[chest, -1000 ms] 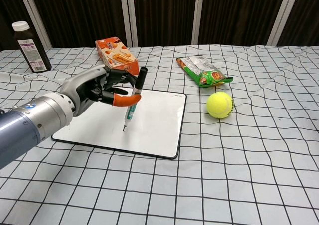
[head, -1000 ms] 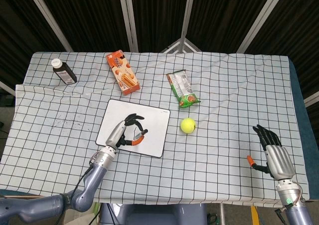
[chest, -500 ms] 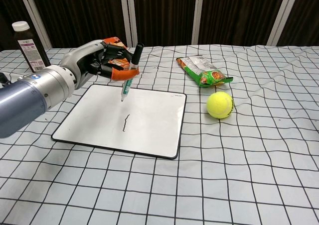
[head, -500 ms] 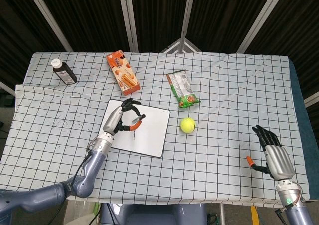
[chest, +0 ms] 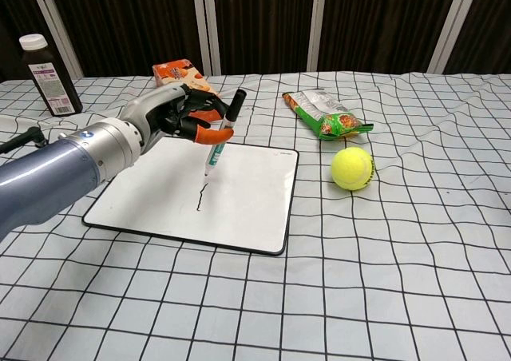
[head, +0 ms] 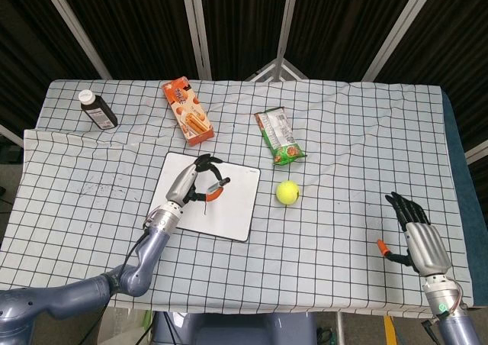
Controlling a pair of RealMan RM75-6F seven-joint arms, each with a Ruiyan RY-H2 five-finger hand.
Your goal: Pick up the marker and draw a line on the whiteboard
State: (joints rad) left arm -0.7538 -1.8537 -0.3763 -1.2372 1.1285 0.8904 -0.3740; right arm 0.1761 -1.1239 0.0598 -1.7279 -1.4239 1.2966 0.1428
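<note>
Marker (chest: pixel 221 143) picked up and gripped in the left hand (chest: pixel 172 117), pinched between orange-tipped thumb and fingers, cap end tilted up and away, tip down over the whiteboard (chest: pixel 255 205). Short dark line (chest: pixel 201 197) already on the board, just below and nearer than the tip; whether the tip touches the surface at this instant cannot be told, though it sits right at the far end of the stroke. Judged from that: pickup done, line drawn or nearly so; left, at most, to lengthen the stroke and lift off. Left arm reaching in from the near left side, forearm low over the table (chest: pixel 415 281), hand (head: pixel 192 183) over the far half of the board, fingers curled round the marker. Right hand (head: pixel 415 234) resting well apart at the near right edge, holding nothing, fingers loosely spread and extended forward. Tennis ball (chest: pixel 352 168) right of the left hand, off the board; snack bag (chest: pixel 323 115) beyond it; box (chest: pixel 177 73) just behind the hand; bottle (chest: pixel 49 75) far left.
</note>
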